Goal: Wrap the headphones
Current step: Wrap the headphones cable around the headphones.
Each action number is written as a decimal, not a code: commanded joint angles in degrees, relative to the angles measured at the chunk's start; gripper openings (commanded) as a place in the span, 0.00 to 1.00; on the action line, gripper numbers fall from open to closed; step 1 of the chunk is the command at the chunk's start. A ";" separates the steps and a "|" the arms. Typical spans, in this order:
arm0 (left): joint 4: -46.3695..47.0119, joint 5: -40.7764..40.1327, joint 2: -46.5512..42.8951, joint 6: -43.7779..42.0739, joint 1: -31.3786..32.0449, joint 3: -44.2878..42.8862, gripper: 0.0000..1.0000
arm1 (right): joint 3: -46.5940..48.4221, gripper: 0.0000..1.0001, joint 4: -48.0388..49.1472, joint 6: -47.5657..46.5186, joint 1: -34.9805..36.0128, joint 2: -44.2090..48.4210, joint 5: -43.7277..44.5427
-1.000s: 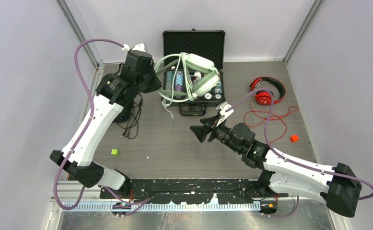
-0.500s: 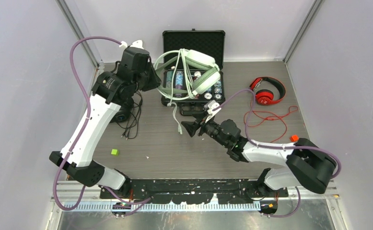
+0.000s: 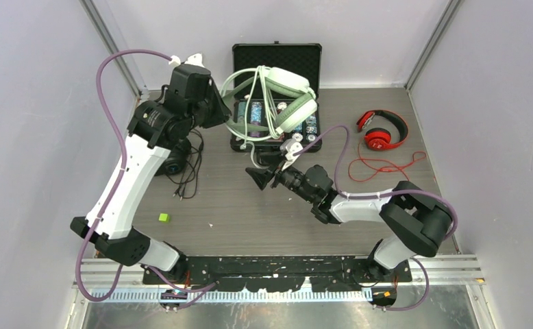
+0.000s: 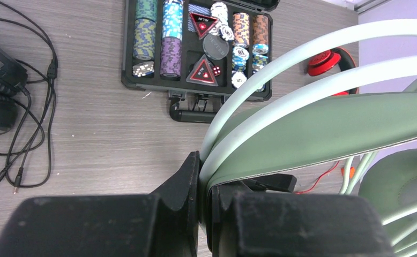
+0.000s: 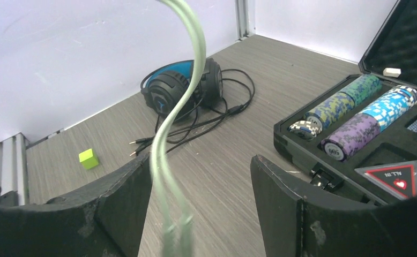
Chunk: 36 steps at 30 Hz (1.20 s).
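Above the case: mint pair (image 3: 286, 103) is held up off the table (image 3: 250, 219), over the open case (image 3: 276, 58). I see its pale cable draped in loops over and around the band and cups.
Left gripper (image 4: 202, 163): jaws pinched onto the mint headband, which sits edge-on between the two fingers. I read that as a firm hold.
Right gripper (image 5: 198, 174): jaws spread wide, well above the table just in front of the case, gripping nothing.
Mint cable (image 5: 166, 128): the loose end dangles through the gap between the right jaws, nearer the finger on the left of my wrist view. I cannot tell whether it touches that finger.
Red pair (image 3: 380, 130): lying on the table at right rear, well apart from both grippers.
Red cable (image 3: 387, 168): sprawled loose on the table in front of the red pair.
Black pair (image 5: 182, 85): on the table at left, partly under the left arm in my top view, blue lining showing.
Black cable (image 3: 188, 171): slack loops beside the black pair, plugs lying free.
Chips (image 4: 169, 37): stacked in rows inside the case.
Green cube (image 3: 163, 217): alone on the table, near left.
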<state>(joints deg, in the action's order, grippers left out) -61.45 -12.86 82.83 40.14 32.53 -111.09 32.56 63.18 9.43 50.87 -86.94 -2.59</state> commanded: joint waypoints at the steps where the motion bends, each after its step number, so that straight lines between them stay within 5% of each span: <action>1: 4.72 2.48 -0.82 3.01 0.08 -4.02 0.00 | 3.03 0.70 6.25 -4.48 -0.33 -2.49 2.37; 4: 4.38 2.47 -0.79 2.87 0.07 -4.73 0.00 | 3.61 0.60 6.18 -5.55 -0.71 -3.76 1.24; 7: 3.98 1.94 -0.69 2.57 0.08 -5.30 0.00 | 2.67 0.28 7.94 -4.33 -0.69 -4.23 0.17; 12: 2.94 -2.11 -0.06 0.25 0.07 -8.31 0.00 | -0.74 0.01 12.13 -1.83 -0.82 -5.16 0.82; 19: 2.72 -4.56 1.69 -2.31 -2.56 -13.72 0.00 | -4.93 0.00 14.36 0.32 -1.05 -4.29 0.79; 36: 1.95 4.42 1.66 -2.44 -11.19 -15.56 0.00 | -11.09 0.00 19.11 7.10 -7.91 -4.50 -0.52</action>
<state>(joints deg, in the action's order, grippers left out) -65.25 -12.16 86.85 35.44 23.42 -122.89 22.72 79.77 14.94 43.99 -91.61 -2.98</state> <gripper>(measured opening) 0.081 0.143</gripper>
